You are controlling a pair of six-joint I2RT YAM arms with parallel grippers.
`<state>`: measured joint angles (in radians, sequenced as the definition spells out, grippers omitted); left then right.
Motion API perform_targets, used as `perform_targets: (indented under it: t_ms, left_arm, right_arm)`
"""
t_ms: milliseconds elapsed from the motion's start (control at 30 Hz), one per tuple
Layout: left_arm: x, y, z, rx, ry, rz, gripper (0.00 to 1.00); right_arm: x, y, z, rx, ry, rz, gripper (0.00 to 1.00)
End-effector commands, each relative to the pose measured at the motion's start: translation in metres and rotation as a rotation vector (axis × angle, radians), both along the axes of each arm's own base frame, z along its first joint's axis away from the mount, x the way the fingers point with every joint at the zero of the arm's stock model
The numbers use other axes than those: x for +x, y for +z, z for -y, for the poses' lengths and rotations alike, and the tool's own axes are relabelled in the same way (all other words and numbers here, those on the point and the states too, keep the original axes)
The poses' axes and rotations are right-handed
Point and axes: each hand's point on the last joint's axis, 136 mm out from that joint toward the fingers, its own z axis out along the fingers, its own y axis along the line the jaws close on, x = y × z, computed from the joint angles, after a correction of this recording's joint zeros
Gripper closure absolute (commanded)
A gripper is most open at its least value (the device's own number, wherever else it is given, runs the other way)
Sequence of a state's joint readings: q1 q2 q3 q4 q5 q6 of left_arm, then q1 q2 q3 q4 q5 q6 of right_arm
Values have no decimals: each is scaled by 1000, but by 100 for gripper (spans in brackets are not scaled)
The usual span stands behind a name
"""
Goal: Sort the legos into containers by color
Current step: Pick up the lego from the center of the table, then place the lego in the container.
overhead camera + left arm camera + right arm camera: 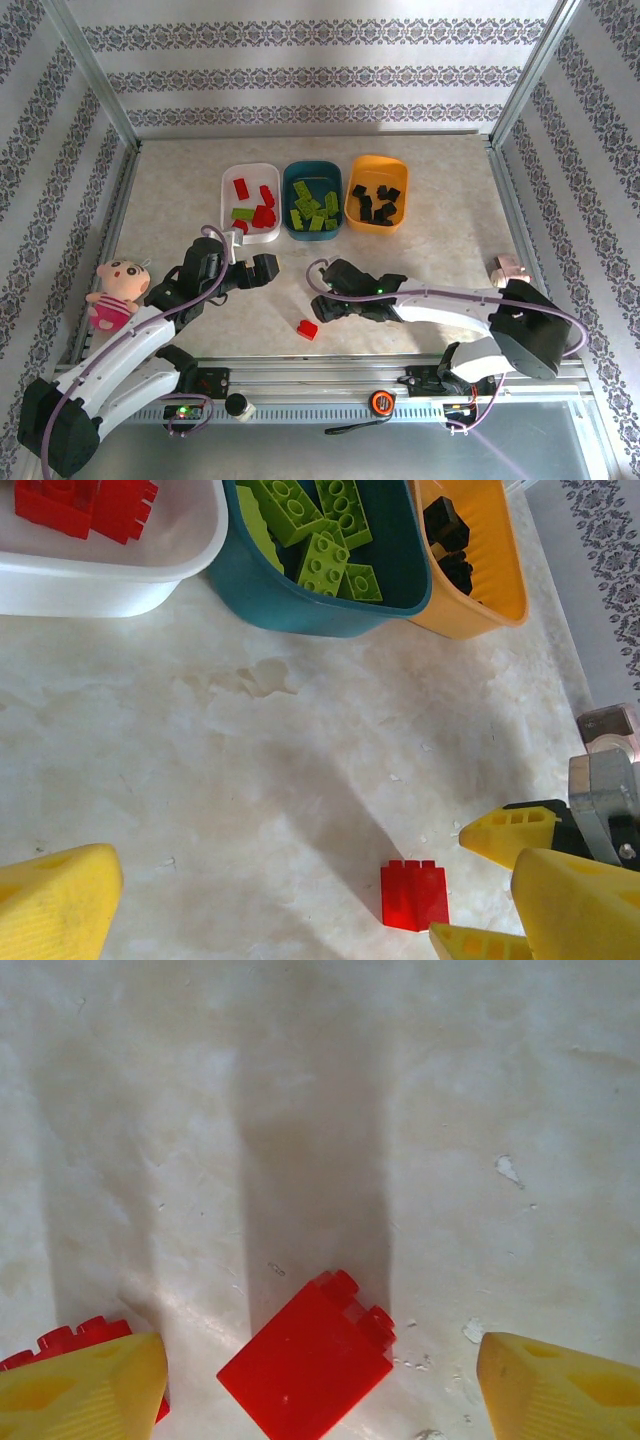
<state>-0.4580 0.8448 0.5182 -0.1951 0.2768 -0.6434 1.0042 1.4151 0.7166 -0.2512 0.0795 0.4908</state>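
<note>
One red lego (pixel 307 329) (pixel 310 1365) (pixel 414 895) lies flat on the table near the front edge. My right gripper (pixel 320 310) (pixel 322 1385) is low over it and open, its yellow fingers (pixel 95 1385) standing clear on both sides of the brick. A bit of another red studded piece (pixel 55 1343) peeks out behind its left finger. My left gripper (pixel 250 272) (pixel 320 920) hangs open and empty in front of the white tub (pixel 268 172). That tub holds red legos (pixel 262 214) and a green one (pixel 242 213). The teal tub (pixel 312 169) holds lime legos (pixel 330 540), the orange tub (pixel 377 163) black ones (pixel 375 205).
A pink plush doll (pixel 118 290) sits at the table's left edge. A small pale pink object (pixel 508 267) lies at the right edge. The three tubs stand in a row toward the back of the table. An orange tape measure (pixel 381 401) rests on the front rail.
</note>
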Motion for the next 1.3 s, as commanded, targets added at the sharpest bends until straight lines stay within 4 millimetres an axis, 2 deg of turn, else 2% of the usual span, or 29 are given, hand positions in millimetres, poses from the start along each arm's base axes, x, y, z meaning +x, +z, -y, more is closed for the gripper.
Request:
perform_targets:
  t_ms: [0,133,367,500,633,800,933,1100,1267]
  left_arm:
    - [-1,1,2,-13,-2,-3,0]
    - [-3,-2,0,-2,1,-12,0]
    - [-4,2,-6,21,16,4,0]
    - [-5,10,-9,44,11,30,0]
    - [-6,18,-21,92,47,53,0]
    - [-8,29,-35,112,109,91,0]
    - [-13,31,-36,81,114,109,0]
    - [-19,29,-37,66,107,97,0]
    - [-22,20,-29,35,82,61,0]
  right_arm:
    - [-3,-14,-7,-33,19,-44,18]
    - [-3,-30,2,-82,-19,-58,22]
    - [-8,-35,2,-68,15,-64,46]
    - [-5,-21,-6,-18,40,-38,58]
    - [9,17,-23,69,80,30,66]
    - [52,77,-63,192,120,112,68]
    - [98,101,-99,243,132,172,67]
    - [160,107,-141,323,118,159,67]
    - [209,92,-170,373,75,115,65]
